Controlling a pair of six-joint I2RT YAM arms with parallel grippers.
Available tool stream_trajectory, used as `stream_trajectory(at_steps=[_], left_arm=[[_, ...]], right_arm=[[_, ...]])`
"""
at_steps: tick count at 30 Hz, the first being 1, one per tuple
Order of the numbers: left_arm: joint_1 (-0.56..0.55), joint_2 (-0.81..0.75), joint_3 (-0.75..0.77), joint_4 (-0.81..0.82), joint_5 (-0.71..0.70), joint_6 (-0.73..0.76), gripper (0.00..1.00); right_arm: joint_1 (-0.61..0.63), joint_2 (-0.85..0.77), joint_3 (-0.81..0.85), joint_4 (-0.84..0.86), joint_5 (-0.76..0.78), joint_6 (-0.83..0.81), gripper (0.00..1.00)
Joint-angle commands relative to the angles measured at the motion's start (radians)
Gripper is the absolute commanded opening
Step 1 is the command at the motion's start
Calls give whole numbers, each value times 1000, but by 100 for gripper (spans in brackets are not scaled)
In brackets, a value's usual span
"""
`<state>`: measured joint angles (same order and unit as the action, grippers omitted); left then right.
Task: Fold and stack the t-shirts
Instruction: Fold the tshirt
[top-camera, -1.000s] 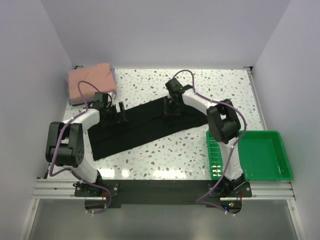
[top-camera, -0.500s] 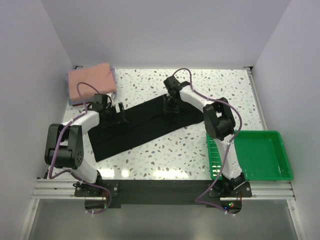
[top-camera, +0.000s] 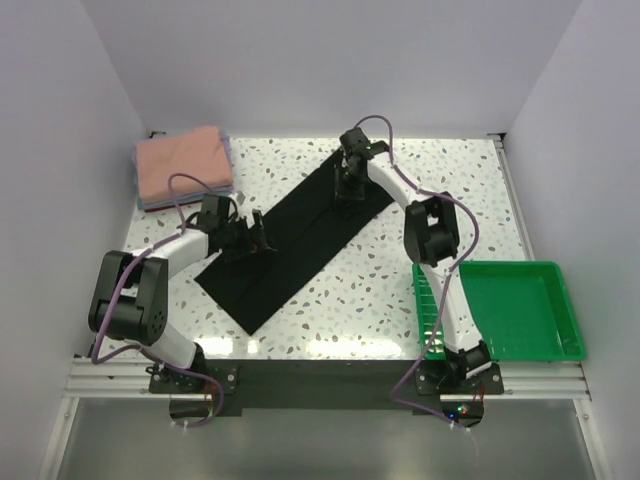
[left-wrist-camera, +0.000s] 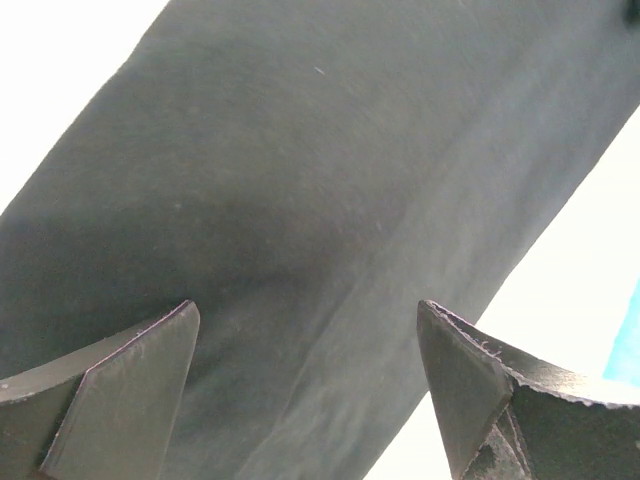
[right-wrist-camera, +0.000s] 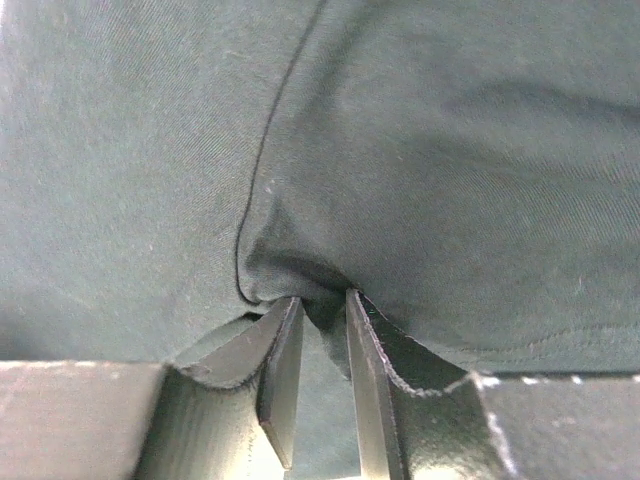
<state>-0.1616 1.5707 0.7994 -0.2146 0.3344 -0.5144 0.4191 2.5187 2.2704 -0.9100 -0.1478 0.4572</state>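
A black t-shirt (top-camera: 300, 235), folded into a long strip, lies diagonally across the speckled table. My right gripper (top-camera: 349, 192) is at its far end, shut on a pinch of the black cloth (right-wrist-camera: 450, 150), which bunches between the fingertips (right-wrist-camera: 322, 300). My left gripper (top-camera: 258, 238) hovers low over the strip's near half. Its jaws stand wide open (left-wrist-camera: 308, 310) above smooth black fabric (left-wrist-camera: 320, 180) and hold nothing. A stack of folded t-shirts, salmon-pink on top (top-camera: 182, 165) with a lavender edge (top-camera: 229, 152) below, rests in the back left corner.
A green plastic tray (top-camera: 520, 310) sits at the near right beside the right arm's base. White walls close in the table on the left, back and right. Purple cables loop off both arms.
The right gripper has pulled the shirt's far end toward the back, swinging the strip from nearly level to a steep diagonal. The left gripper has shifted slightly right and stayed open.
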Motion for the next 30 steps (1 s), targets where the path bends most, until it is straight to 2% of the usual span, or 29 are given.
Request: stream_trajectory(at_steps=[1,16,21,30], left_arm=[[-65,12,-58,-23,75,-96,96],[-332,84,-28,75,118,-302,97],[-430,136,30,90,138,-302,97],[-500,246,119,101,254,-208,97]], right_arm=[[-29,78,72,-43,90,-86,30],[-62,39,101,-23,31,-241,43],[-60,-44,-26,20,1,-258,45],[-57,-159,-155,54,-39,-219,48]])
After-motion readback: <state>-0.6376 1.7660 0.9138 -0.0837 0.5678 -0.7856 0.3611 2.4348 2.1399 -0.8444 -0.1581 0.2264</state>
